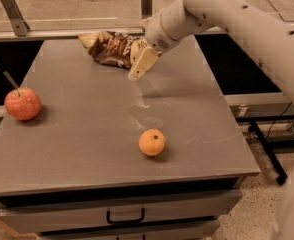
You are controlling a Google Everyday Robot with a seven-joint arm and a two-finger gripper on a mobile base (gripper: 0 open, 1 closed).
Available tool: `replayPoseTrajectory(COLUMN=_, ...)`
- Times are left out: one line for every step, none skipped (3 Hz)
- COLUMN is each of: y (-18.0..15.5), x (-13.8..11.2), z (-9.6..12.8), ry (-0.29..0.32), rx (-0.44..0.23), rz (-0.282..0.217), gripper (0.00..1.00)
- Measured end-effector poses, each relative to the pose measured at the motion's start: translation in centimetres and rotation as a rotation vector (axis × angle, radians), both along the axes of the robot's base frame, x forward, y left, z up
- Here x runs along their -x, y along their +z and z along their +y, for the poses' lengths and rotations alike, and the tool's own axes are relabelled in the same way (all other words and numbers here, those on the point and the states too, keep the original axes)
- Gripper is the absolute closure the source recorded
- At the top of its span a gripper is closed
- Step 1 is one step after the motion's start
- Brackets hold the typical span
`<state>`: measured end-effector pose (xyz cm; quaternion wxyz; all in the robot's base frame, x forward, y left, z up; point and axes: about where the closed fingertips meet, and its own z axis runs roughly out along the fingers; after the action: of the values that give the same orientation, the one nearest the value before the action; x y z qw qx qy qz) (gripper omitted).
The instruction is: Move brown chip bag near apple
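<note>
The brown chip bag (109, 48) lies crumpled at the far edge of the grey table (87, 134), dark brown and tan foil. The apple (22, 103), red-pink with a thin dark stem, sits at the table's left edge. My gripper (138, 69) hangs on the white arm that reaches in from the upper right. It is just right of the bag, over the bag's right end, a little above the tabletop. The arm hides the bag's right part.
An orange citrus fruit (152, 142) sits near the table's front middle. A drawer with a black handle (125, 217) is under the front edge. A metal rail (47, 33) runs behind the table. Cables and a black stand lie on the floor at right.
</note>
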<state>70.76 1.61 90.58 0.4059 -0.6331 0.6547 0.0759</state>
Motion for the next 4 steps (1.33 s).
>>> replayPoseTrajectory(y=-2.5, x=-4.7, z=1.5, ry=-0.049, rx=-0.061, rz=-0.001, gripper=0.00)
replayPoseTrajectory(y=-4.5, x=-7.8, z=1.8, ry=-0.114, rx=-0.111, rz=0.017, gripper=0.07)
replayPoseTrajectory(y=-4.8, x=-9.3, z=1.7, ry=-0.158, rx=-0.148, rz=0.019, gripper=0.25)
replayPoseTrajectory(y=-3.3, x=-9.0, z=1.4, ry=-0.178, rx=-0.178, rz=-0.009, gripper=0.56)
